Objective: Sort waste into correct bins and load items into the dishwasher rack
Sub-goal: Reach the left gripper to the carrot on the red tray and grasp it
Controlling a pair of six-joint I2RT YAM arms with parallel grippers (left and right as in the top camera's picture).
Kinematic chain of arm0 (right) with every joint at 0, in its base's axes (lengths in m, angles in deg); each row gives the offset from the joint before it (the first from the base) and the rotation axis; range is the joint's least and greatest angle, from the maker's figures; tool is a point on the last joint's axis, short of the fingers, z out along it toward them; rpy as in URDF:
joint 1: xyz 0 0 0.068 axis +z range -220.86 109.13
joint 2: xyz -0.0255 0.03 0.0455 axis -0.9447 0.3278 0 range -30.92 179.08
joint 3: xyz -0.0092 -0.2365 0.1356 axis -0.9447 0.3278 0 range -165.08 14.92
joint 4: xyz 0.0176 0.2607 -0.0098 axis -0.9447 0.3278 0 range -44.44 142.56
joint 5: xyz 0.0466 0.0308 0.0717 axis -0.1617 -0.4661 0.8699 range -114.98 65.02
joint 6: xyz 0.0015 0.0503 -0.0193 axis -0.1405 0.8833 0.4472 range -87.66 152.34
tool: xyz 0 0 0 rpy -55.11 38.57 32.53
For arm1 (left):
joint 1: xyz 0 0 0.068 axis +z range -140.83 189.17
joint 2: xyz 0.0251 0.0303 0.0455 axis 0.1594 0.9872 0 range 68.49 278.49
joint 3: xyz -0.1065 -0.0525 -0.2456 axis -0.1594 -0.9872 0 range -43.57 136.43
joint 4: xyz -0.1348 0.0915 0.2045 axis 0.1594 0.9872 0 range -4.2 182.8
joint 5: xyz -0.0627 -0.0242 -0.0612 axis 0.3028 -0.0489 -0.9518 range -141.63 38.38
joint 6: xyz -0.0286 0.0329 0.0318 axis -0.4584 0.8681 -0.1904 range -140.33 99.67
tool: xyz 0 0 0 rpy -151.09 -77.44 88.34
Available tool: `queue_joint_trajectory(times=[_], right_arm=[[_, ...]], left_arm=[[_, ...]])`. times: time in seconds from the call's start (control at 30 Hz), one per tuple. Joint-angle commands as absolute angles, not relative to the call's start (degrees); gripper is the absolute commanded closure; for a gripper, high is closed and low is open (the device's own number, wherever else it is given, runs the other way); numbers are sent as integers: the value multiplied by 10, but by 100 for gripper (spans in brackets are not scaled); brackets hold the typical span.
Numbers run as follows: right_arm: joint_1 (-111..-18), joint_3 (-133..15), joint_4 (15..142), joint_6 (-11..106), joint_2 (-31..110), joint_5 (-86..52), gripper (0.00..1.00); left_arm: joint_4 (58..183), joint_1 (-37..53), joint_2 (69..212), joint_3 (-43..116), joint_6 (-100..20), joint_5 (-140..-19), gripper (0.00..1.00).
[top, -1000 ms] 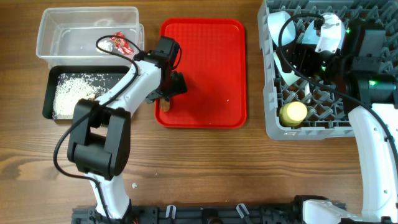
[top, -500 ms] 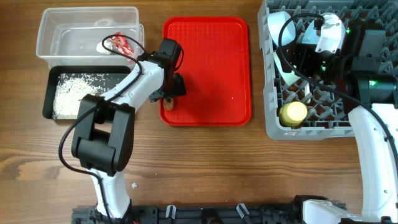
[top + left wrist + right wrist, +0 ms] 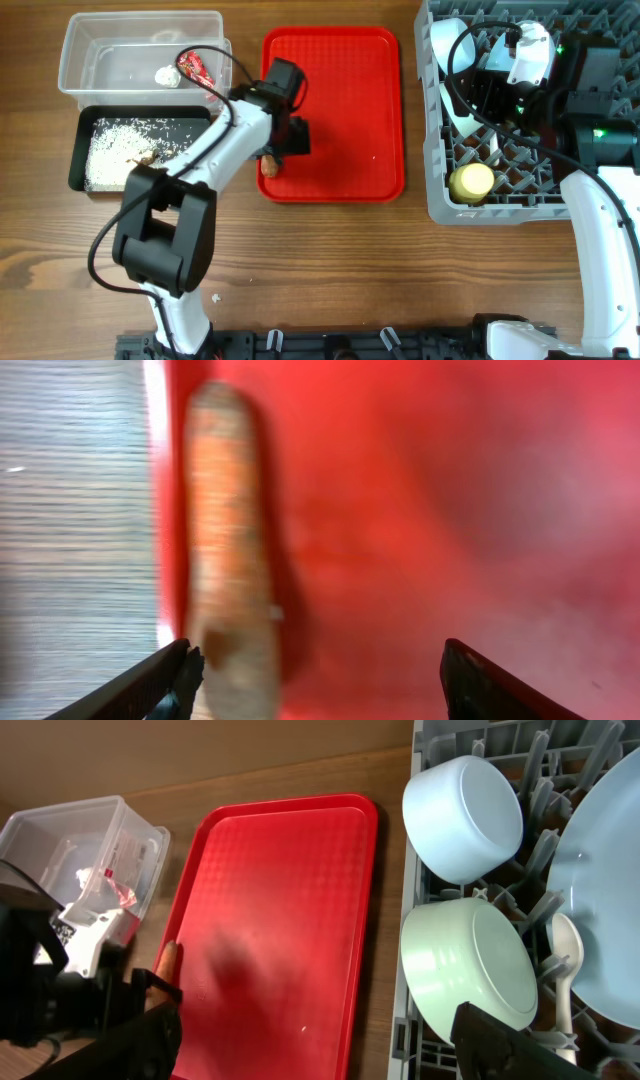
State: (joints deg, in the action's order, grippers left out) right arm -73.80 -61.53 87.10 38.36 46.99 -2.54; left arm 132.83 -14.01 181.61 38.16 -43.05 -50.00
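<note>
- Left gripper [image 3: 315, 685]: jaws spread, holding nothing, low over the left edge of the red tray [image 3: 340, 100], right of the clear tub [image 3: 140, 14] and black tray [image 3: 78, 150].
- Carrot [image 3: 225, 540]: lying lengthwise along that edge, just beside the left finger.
- Dishwasher rack [image 3: 520, 212]: holds two bowls [image 3: 462, 805], pale blue plate [image 3: 610, 910], spoon [image 3: 566, 960] and yellow cup [image 3: 471, 182].
- Right gripper [image 3: 315, 1025]: jaws wide apart, empty, above the rack.

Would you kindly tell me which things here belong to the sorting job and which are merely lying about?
Job: carrot, wrapper, tissue, rice, clear tub, black tray, rack, yellow cup, bowls, plate, spoon, red serving tray.
Lying about: wooden table.
</note>
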Motion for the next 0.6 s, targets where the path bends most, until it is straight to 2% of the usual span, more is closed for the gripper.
queue_joint_trajectory(times=[0.0, 0.57], right_arm=[[-737, -623, 870, 384, 473, -32, 12], [-737, -623, 882, 384, 473, -32, 11]], left_arm=[[1319, -159, 1807, 389, -416, -496, 20], [1297, -157, 1833, 389, -465, -429, 19]])
